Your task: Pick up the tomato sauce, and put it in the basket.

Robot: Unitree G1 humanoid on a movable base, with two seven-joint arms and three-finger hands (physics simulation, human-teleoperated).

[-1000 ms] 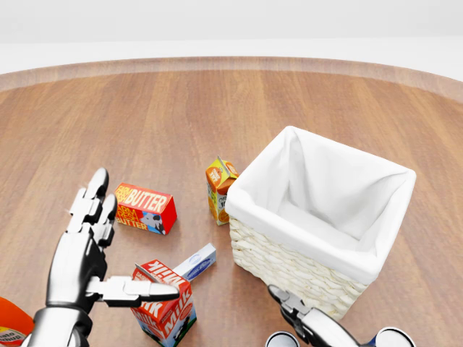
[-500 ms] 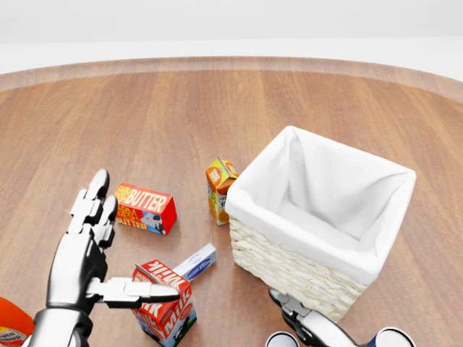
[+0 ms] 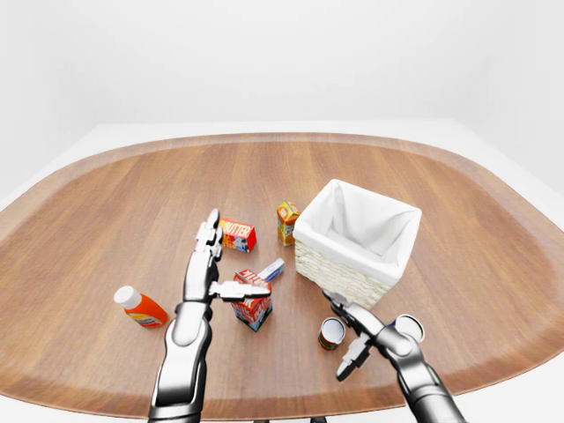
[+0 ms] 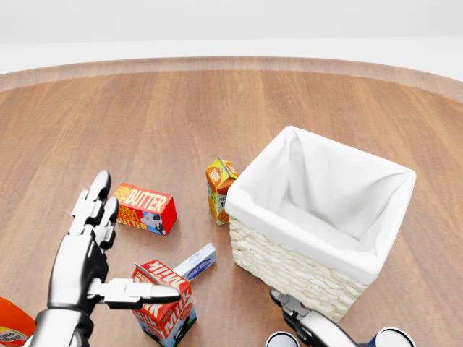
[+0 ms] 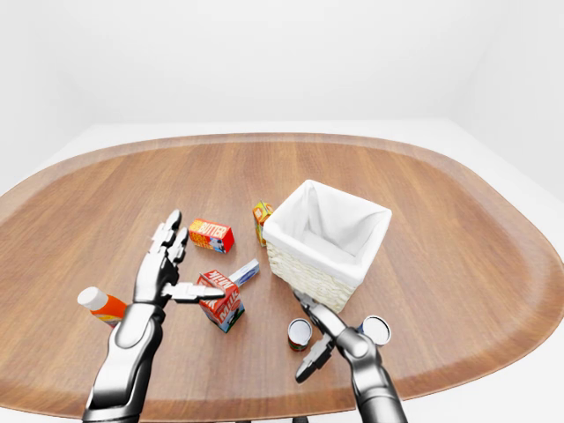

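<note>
The tomato sauce can (image 3: 332, 333), with a red and green label, stands upright on the wooden table, below the basket in the left-eye view. My right hand (image 3: 349, 337) is open just right of the can, its fingers spread, with one finger (image 3: 338, 304) reaching above it; none closes round it. The wicker basket (image 3: 348, 270) with a white cloth lining stands right of centre and holds nothing that I can see. My left hand (image 3: 226, 264) is open, its fingers pointing up and its thumb stretched over the milk carton (image 3: 253, 305).
A butter box (image 4: 145, 208), an orange juice carton (image 4: 219, 186) and a small blue-and-white box (image 4: 197, 262) lie left of the basket. An orange bottle (image 3: 141, 307) lies at the far left. A second can (image 3: 410, 328) stands right of my right hand.
My left hand has sunk very slightly. The right hand and all the objects stay where they were.
</note>
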